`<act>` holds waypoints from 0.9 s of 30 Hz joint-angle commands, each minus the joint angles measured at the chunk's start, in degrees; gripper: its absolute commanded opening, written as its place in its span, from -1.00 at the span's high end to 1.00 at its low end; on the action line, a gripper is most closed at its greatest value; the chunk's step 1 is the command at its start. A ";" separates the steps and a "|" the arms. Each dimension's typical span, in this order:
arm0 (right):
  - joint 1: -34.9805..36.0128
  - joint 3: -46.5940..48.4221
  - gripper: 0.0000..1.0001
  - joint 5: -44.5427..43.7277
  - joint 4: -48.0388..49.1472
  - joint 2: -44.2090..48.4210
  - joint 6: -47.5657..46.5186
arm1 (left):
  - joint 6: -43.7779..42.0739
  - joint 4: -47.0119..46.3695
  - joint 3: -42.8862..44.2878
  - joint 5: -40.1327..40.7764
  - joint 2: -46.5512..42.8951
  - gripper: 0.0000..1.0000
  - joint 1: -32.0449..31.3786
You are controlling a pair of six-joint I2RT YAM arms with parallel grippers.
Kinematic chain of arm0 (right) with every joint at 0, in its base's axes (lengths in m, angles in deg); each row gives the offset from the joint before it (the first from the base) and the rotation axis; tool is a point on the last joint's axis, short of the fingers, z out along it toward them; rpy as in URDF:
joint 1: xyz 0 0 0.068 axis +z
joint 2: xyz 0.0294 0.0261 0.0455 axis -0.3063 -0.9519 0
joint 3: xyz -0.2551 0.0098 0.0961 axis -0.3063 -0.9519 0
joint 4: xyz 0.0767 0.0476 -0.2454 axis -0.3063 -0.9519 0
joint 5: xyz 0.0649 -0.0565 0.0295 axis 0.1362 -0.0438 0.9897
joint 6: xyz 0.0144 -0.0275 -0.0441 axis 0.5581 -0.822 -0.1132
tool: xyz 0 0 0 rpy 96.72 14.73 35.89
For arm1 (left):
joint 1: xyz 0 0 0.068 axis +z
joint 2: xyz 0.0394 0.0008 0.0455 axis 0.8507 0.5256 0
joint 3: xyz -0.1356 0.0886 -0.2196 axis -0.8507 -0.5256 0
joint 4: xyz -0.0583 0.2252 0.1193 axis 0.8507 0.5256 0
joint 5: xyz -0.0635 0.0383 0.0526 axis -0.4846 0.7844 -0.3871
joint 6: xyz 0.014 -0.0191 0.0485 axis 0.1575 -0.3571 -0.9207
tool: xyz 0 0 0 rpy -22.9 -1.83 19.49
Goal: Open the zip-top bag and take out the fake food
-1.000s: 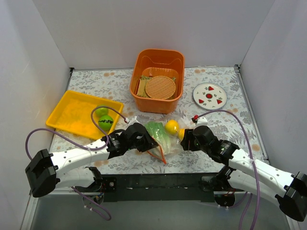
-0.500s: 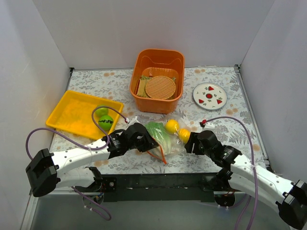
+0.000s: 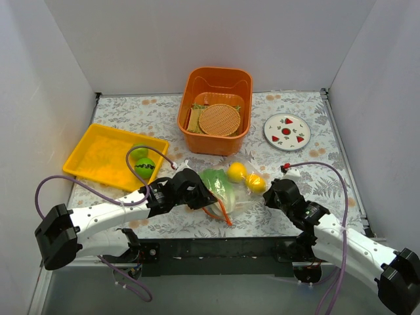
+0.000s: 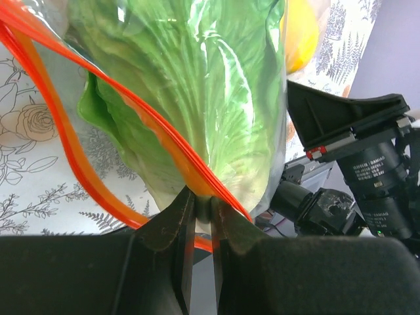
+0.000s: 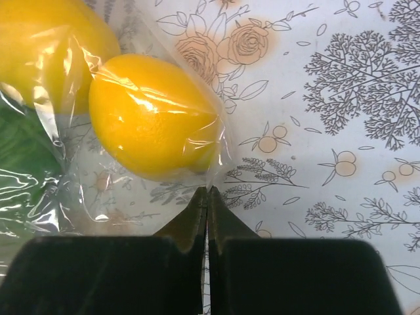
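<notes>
"Where is the zip-top bag (image 3: 226, 195)?"
"In the middle of the table (image 3: 302, 164), by the near edge. It has cabbage (image 3: 215, 184) and two lemons (image 3: 237, 172) inside. The left gripper (image 4: 200, 205) pinches its mouth."
"And the right gripper (image 5: 207, 192)?"
"It has slid back toward 5 o'clock and snapped together beside a lemon."
"What is around?"
"An orange bin (image 3: 226, 71) at 12 and a yellow tray (image 3: 105, 154) at 10."

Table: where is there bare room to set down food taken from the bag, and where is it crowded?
Free: the far-left part of the yellow tray, away from its limes; the cloth between orange bin and plate. Crowded: the near middle, where left gripper and right gripper sit at the zip-top bag.
</notes>
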 commanded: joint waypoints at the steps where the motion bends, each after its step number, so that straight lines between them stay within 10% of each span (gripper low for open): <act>1: -0.76 1.98 0.97 -6.01 0.77 -1.63 -1.54 | -0.69 2.06 1.45 -0.82 -3.75 0.84 0.65; 27: -8.23 9.44 0.97 -7.77 2.43 -14.28 -8.49 | -14.93 10.05 2.50 -27.98 -4.54 0.83 3.38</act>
